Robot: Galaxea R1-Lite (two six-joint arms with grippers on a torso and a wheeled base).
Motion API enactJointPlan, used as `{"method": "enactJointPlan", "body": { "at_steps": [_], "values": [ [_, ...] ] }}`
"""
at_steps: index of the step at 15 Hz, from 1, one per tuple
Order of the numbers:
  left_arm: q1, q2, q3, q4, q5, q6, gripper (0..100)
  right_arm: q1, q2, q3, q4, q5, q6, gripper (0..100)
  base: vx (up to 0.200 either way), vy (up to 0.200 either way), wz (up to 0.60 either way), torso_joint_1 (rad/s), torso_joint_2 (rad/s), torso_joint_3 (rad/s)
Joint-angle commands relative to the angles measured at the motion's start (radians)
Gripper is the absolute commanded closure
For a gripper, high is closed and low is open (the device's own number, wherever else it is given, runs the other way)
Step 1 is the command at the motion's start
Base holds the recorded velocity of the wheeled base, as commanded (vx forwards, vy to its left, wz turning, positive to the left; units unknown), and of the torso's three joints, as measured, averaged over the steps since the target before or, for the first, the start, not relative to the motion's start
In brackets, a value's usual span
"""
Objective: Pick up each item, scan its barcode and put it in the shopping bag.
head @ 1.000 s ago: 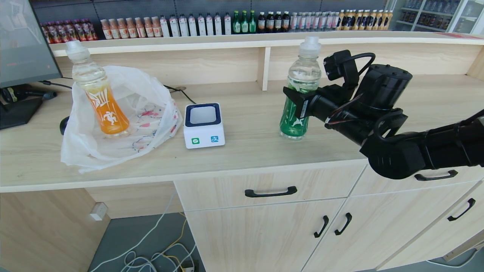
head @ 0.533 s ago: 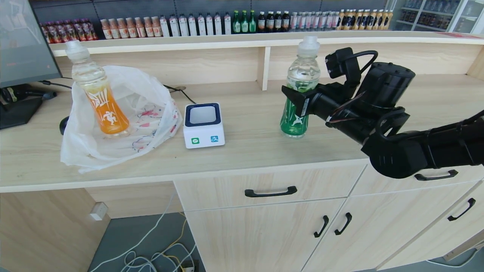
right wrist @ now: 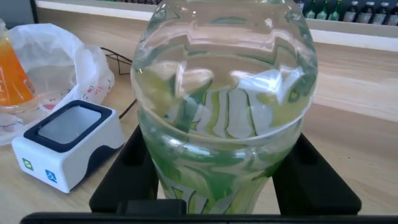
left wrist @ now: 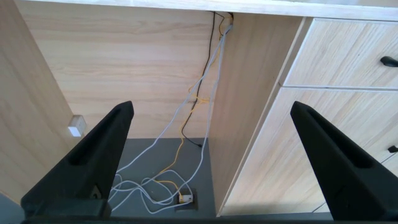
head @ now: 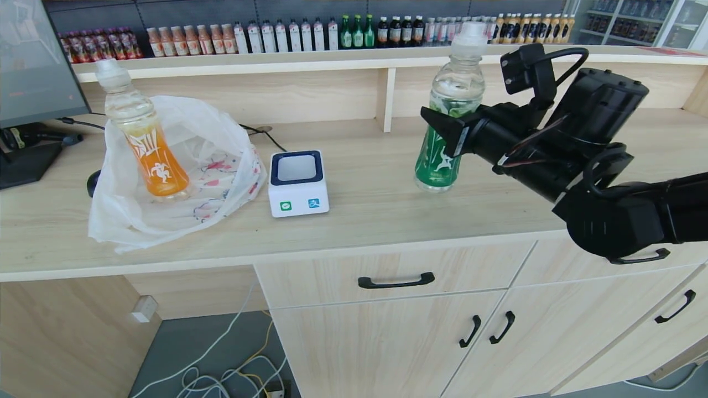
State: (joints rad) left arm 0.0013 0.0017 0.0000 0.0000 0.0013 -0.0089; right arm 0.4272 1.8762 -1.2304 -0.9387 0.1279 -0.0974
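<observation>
Left end effector (left wrist: 214,158) is showing black wedge-shaped fingers (left wrist: 93,162); right arm (head: 608,105) is showing rounded matte-black housings (head: 614,226) and a looping black cable (head: 569,51).

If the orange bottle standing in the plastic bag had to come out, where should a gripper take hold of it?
Probably around the clear upper part of the orange bottle, coming in level from the front. It stands upright, and the plastic bag rises behind and beside it but lies low in front, so that side looks freest.

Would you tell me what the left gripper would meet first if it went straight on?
The left gripper would probably meet the wooden back panel by the hanging cables; nothing nearer shows, though depth is unclear.
</observation>
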Motion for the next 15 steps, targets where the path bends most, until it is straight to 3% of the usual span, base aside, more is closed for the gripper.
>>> {"method": "enactJointPlan", "body": {
  "at_steps": [1,5,10,15],
  "values": [
    [0.0,0.0,0.0,0.0,0.0,0.0,0,0.001,-0.101,0.06,-0.002,0.035,0.002,100,0.0,0.0,0.0,0.0,0.0,0.0],
    [0.0,0.0,0.0,0.0,0.0,0.0,0,-0.001,-0.253,0.23,-0.009,0.13,0.01,100,0.0,0.0,0.0,0.0,0.0,0.0],
    [0.0,0.0,0.0,0.0,0.0,0.0,0,0.044,-0.436,0.502,-0.045,0.128,-0.018,100,0.0,0.0,0.0,0.0,0.0,0.0],
    [0.0,0.0,0.0,0.0,0.0,0.0,0,0.104,-0.462,0.657,-0.16,0.125,-0.143,100,0.0,0.0,0.0,0.0,0.0,0.0]
  ]
}}
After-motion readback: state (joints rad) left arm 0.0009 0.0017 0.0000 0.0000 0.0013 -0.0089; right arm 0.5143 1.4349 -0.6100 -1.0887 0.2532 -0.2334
